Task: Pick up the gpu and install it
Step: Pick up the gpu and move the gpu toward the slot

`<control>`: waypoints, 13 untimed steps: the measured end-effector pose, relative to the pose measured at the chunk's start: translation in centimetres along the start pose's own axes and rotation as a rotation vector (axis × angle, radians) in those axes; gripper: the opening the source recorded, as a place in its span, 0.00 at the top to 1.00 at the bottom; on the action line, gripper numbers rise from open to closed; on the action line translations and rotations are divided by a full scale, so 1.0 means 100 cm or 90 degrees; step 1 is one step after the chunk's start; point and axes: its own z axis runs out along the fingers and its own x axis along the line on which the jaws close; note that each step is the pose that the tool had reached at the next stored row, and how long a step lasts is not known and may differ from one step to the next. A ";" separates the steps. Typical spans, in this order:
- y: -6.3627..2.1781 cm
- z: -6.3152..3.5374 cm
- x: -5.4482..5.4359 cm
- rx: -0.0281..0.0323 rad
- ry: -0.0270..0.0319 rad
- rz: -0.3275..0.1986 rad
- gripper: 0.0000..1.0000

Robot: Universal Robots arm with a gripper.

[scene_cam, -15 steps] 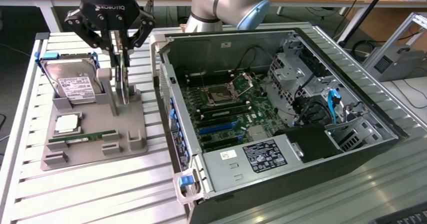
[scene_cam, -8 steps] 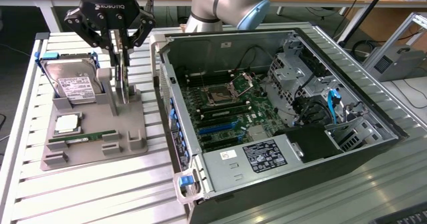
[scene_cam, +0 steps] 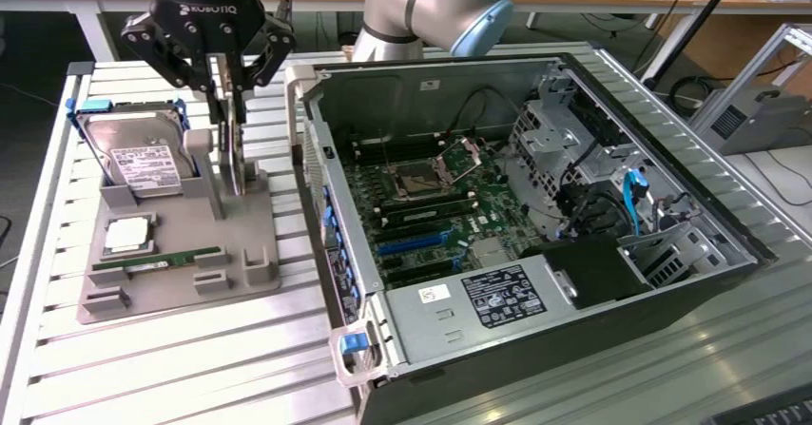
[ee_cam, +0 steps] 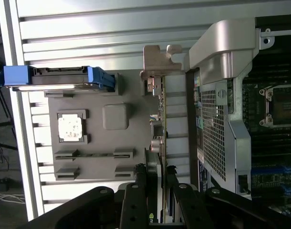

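Going across from the exterior view's left, everything measured off the flat grey plastic parts tray (scene_cam: 178, 292). At its far left corner a boxy silver hard drive with a white label (scene_cam: 144, 159) sits propped in a blue carrier. Closer to the front is a square silver processor chip (scene_cam: 127, 235), and just in front of that a narrow green RAM stick (scene_cam: 159, 259) lying in its groove. Each part gets its own cradle so it can't slide and I can come straight down on it.

Same deal with the gpu (scene_cam: 232, 164), the thin green card with a black cooler. It stands on edge along the tray's right side, silver end bracket (ee_cam: 159, 62) at the far end, so its top edge is free to pinch.

My black two-finger gripper (scene_cam: 226, 111) is directly over that edge, jaws about halfway in and, as far as I can judge, clamped on the card, one pad per face. The card hangs straight down between them. Can't tell if it's lifted clear of its slot.

Right of the tray, just beside it, is the open black and silver PC case (scene_cam: 533, 64), side panel off.
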 end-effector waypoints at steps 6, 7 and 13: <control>-0.0001 -0.0020 0.000 0.0001 0.0000 0.000 0.73; -0.0001 -0.0023 0.000 0.0000 0.0000 0.000 0.73; -0.0002 -0.0040 0.000 0.0000 0.0000 0.000 0.73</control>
